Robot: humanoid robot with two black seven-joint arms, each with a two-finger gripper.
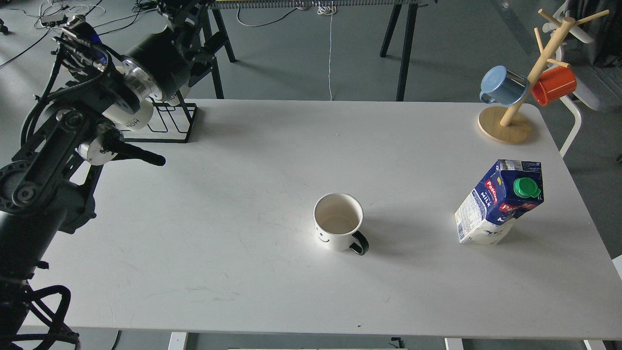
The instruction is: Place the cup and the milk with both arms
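The left arm point(43, 194) is nearest the camera, a thick black bulk filling the left edge and rising over the table's left end. Its far end, the left gripper point(182, 19), sits high at the top of the view, beyond the table's back edge, above a black wire rack point(167, 124). It shows dark and end-on, so I cannot tell whether its jaws are open or closed, nor whether anything is between them. A thin black rod point(141, 155) juts out from the arm lower down, over bare tabletop. The right arm and its gripper are out of view.

The white table point(218, 253) spreads across most of the view. The milk point(500, 201) stands near the table's right side, very far from the left gripper, its green cap facing the camera; it looks tilted, leaning rightward at the top. The cup point(338, 222) stands upright around the middle of the table, well apart from the gripper, down and to the right of it, with its handle turned toward the near right and the smiley face toward the camera. It is well apart from the milk too.

At the far right corner a wooden mug tree point(505, 126) holds a blue mug point(503, 86) and an orange mug point(554, 85). A white mug point(131, 116) shows partly behind the arm at the rack.
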